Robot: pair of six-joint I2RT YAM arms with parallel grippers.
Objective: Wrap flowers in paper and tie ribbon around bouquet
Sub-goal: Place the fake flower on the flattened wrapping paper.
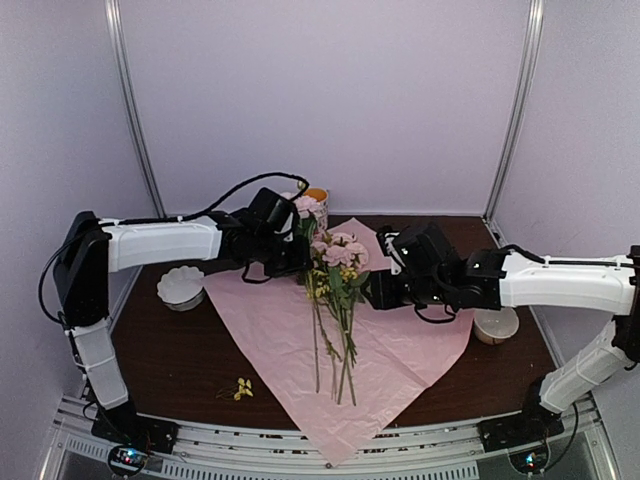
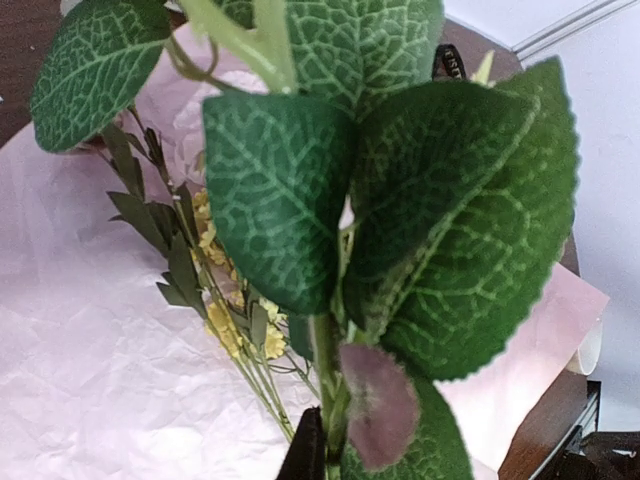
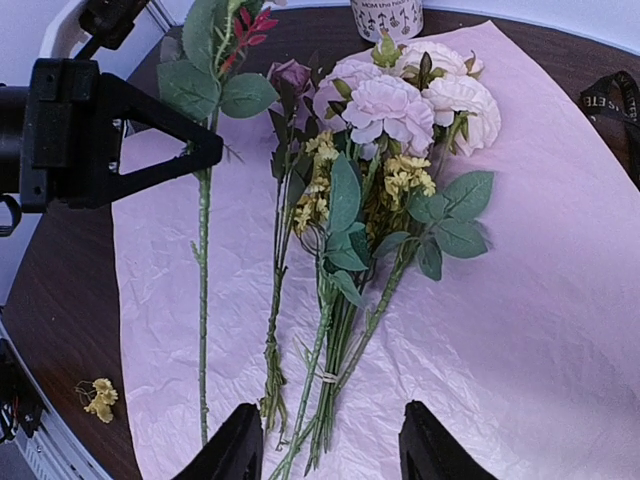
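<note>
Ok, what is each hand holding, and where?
Left hand pinches one loose flower stem just below its leaves; right hand holds nothing.

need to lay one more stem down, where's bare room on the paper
Free: the paper right of the flowers, toward the right bowl; its left part, between the stems and the left bowl. Crowded: the far middle, where the left tool and right tool flank the blooms.

Pale lilac walls (image 1: pixel 330 100) enclose a dark brown table (image 1: pixel 170 350).
</note>
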